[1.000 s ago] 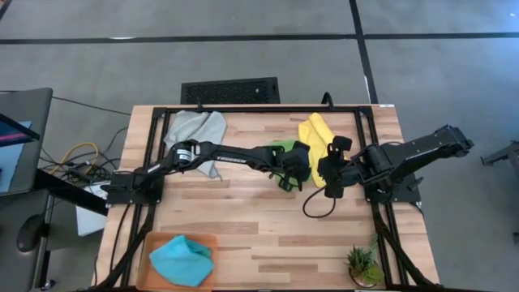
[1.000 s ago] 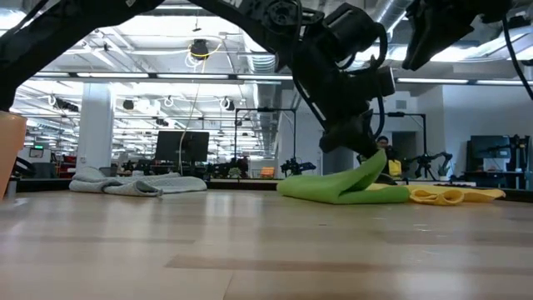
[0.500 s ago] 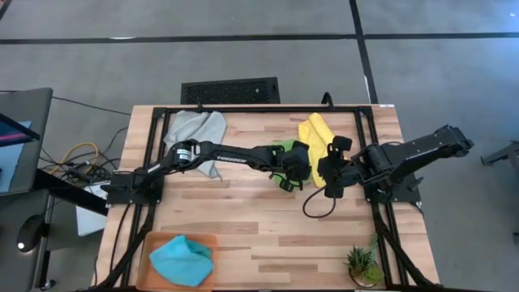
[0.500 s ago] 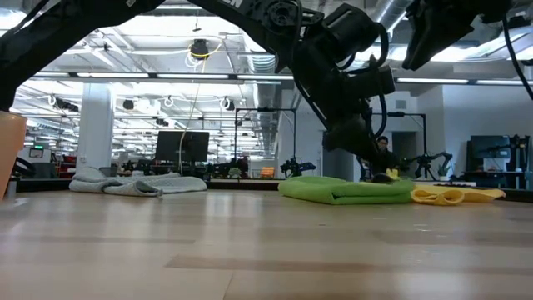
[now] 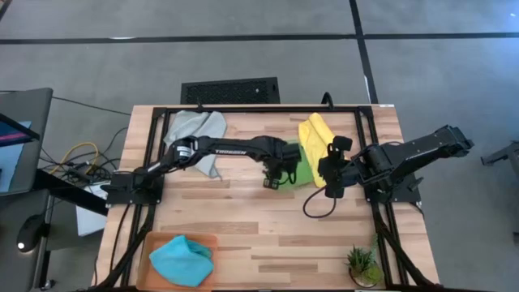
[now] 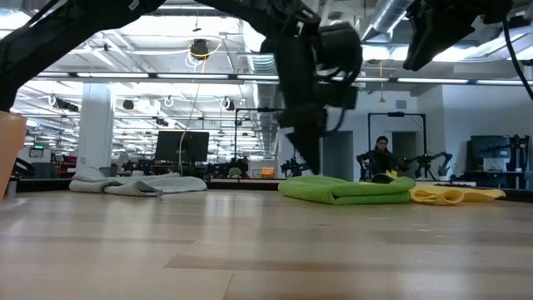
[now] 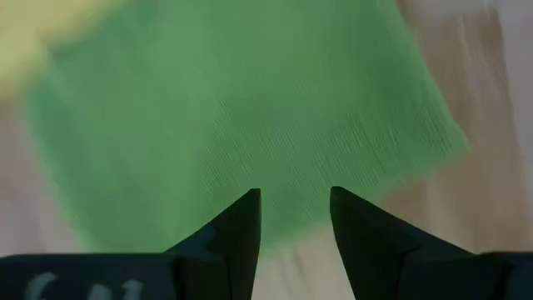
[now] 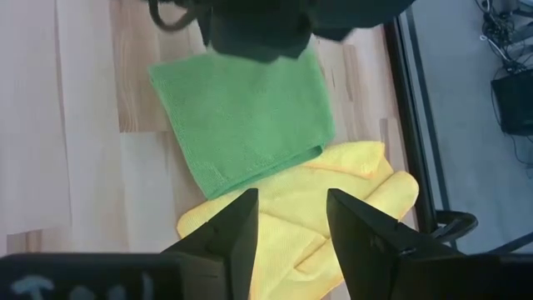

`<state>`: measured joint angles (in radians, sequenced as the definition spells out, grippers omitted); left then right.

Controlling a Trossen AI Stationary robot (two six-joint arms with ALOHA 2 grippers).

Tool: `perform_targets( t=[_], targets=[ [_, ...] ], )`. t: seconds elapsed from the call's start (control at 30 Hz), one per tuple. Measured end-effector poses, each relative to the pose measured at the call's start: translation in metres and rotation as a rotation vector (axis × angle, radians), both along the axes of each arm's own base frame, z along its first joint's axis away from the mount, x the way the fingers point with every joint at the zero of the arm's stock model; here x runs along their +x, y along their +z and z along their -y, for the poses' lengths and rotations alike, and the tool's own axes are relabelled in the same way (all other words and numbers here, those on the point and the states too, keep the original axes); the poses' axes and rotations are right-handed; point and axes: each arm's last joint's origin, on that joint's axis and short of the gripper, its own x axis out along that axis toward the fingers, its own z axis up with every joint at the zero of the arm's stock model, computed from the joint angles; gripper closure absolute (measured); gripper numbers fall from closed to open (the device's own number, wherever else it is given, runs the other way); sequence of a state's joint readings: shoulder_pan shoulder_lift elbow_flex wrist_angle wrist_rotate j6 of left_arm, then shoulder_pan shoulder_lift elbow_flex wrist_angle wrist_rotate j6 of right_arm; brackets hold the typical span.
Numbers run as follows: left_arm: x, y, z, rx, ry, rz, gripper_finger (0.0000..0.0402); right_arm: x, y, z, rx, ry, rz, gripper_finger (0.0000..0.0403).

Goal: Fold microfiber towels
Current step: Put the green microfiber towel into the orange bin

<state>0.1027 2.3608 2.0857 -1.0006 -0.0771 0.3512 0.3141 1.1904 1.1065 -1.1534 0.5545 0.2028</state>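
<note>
The bright green towel (image 5: 302, 171) lies folded flat at the table's middle, and its right edge touches the crumpled yellow towel (image 5: 314, 138). My left gripper (image 7: 296, 218) hangs open above the green towel's left edge (image 6: 306, 150) and touches nothing. Just right of the green towel my right gripper (image 8: 287, 218) is held above the table, open and with nothing between its fingers. The light grey towel (image 5: 199, 130) lies bunched at the far left. The teal towel (image 5: 182, 259) rests on the orange tray (image 5: 154, 240) at the near left.
A small potted plant (image 5: 362, 264) stands at the near right corner. A black cable (image 5: 315, 209) hangs in a loop from my right arm. Bare wood stretches across the near middle of the table (image 5: 268, 235).
My left gripper has opened and let go of the green towel's raised corner, which has dropped flat onto the folded towel. The gripper has then drawn back toward the table's left edge. My right arm has kept still.
</note>
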Motion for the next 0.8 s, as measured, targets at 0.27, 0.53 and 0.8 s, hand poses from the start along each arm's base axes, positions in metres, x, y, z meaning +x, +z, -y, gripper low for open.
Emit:
perform_targets(
  t=[0.27,0.53,0.8],
  targets=[
    [-0.017,-0.003,-0.011,-0.136,0.120,-0.143,0.0263,-0.002,-0.001,0.000,-0.006,0.003,-0.018,0.0236],
    [-0.034,0.014,-0.009,-0.150,0.185,-0.243,0.0263,-0.005,-0.001,-0.009,-0.008,0.049,-0.023,0.0236],
    [-0.056,0.072,-0.003,-0.036,0.327,-0.138,0.0263,-0.008,-0.014,-0.011,-0.039,0.054,-0.058,0.0235]
  ],
)
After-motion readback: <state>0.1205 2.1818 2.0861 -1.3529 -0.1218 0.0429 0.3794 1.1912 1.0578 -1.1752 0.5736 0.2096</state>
